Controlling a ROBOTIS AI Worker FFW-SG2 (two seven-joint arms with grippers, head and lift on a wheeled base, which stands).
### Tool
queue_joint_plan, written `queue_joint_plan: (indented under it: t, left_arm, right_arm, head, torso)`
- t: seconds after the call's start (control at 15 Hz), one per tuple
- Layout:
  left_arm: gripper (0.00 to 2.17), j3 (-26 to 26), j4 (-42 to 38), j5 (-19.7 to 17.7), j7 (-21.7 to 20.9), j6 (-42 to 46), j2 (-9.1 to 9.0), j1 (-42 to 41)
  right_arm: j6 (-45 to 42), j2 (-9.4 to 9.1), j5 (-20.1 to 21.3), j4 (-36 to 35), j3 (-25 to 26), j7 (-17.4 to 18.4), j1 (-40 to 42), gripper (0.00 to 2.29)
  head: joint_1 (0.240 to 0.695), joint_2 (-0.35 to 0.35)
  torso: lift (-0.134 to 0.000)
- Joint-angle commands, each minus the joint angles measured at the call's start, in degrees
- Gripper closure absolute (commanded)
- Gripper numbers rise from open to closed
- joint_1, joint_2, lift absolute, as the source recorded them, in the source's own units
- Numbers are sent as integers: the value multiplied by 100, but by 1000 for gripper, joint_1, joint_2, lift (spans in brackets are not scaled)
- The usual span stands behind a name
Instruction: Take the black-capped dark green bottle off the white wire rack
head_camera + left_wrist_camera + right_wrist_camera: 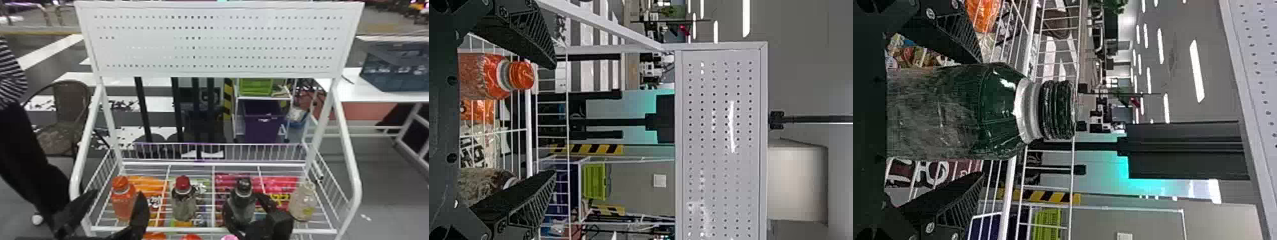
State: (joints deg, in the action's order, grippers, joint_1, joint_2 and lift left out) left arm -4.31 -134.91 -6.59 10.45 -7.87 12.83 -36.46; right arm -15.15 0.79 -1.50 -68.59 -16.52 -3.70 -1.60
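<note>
Grey floor (376,153) behind the white wire rack (281,230), with a pegboard (217,48) across its top. At far left, wicker chair (68,118) on the floor beyond. At the rack's left end, left gripper (118,193), fingers spread apart, one to either side of an upright orange bottle (123,206). Orange packet (146,185) visible through the wires just beside. Next along, red-capped bottle (183,204), upright, outside the left gripper's fingers. Right of centre, black-capped dark green bottle (241,209), upright, apparently on the wires, base hidden. Around it, right gripper (242,201), fingers apart, one along each side of the bottle, with slight gaps at the tips in the right wrist view. In the background there, green crate (255,86) above a purple bin (261,127). At the rack's right end, upright pale bottle (302,204). At far right, dark crate (395,73) on a white table (354,92).
</note>
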Motion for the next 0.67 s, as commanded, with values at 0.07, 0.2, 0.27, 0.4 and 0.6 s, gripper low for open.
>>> queue_joint_plan:
  t: [0.07, 0.2, 0.27, 0.4, 0.6]
  left_arm:
    - [144, 9, 26, -9, 1, 0, 0, 16]
    - [144, 9, 35, -35, 1, 0, -9, 42]
    - [144, 9, 52, -53, 1, 0, -9, 60]
    - [144, -17, 70, -53, -8, -35, -9, 104]
    - [144, -43, 61, -53, -8, -193, -9, 183]
  right_arm:
    - [334, -26, -26, -32, -18, 36, -104, 596]
    - [351, -8, -35, -260, -9, 54, 28, 1258]
    - [439, 18, -52, -419, -1, 54, 116, 1389]
    - [597, 115, -88, -884, 26, 168, 362, 1389]
    - [1142, 387, -246, -2071, 78, 186, 995, 1386]
  head:
    - [499, 0]
    - [499, 0]
    - [499, 0]
    - [499, 0]
    - [499, 0]
  torso:
    - [0]
    - [0]
    - [0]
    - [0]
    - [0]
